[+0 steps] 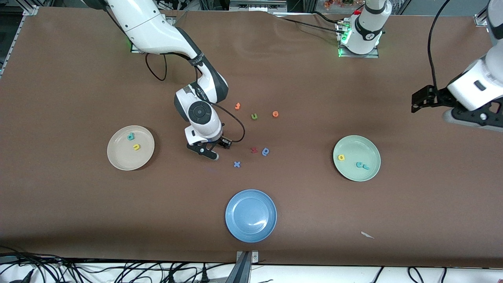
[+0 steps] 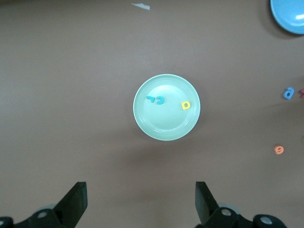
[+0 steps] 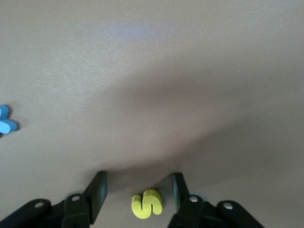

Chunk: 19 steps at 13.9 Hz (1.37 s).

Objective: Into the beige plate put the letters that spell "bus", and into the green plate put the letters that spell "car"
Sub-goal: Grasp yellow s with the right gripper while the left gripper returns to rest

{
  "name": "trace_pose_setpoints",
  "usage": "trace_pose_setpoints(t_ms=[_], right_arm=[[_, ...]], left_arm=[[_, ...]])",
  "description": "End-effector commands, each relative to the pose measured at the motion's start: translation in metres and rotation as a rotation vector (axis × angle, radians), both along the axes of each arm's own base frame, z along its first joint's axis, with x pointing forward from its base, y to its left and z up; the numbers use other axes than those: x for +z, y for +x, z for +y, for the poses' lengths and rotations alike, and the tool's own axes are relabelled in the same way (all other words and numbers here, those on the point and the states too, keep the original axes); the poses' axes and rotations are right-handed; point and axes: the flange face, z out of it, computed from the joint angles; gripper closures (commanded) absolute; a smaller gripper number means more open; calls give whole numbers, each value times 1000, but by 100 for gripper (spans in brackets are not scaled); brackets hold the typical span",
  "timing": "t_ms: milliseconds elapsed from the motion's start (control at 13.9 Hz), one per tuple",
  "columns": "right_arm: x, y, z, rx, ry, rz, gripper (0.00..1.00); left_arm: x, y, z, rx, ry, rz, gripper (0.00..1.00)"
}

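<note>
yellow "s" (image 3: pixel 147 204) hidden under right arm in front view, blue plate (image 2: pixel 289 14) fully visible

A brown table (image 1: pixel 78 204) spans the view, cables (image 1: pixel 35 269) along its near edge.

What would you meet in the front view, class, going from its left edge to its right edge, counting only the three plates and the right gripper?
beige plate → right gripper → blue plate → green plate

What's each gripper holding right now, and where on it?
Nothing held. The right gripper brackets the yellow s on the table, fingers not touching it. The left gripper is open, empty.
</note>
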Motion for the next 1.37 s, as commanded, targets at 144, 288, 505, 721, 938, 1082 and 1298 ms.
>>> trace_pose_setpoints(t_ms=[144, 288, 505, 721, 938, 1082, 1298], right_arm=[[7, -7, 7, -3, -9, -2, 38], [9, -11, 5, 1, -14, 2, 38], [11, -12, 3, 13, -13, 2, 46], [12, -12, 2, 16, -12, 1, 70], [10, -12, 1, 12, -13, 4, 81], [9, -12, 1, 15, -15, 7, 83], [8, -12, 0, 11, -14, 7, 89]], left_arm=[[-9, -60, 2, 27, -21, -38, 0], [-10, -59, 0, 16, -17, -30, 0], [-3, -45, -3, 15, -14, -8, 0], [-1, -38, -4, 13, -10, 9, 0], [-1, -37, -4, 11, -10, 9, 0], [-1, -37, -4, 10, -11, 11, 0], [-1, -37, -6, 8, -11, 11, 0]])
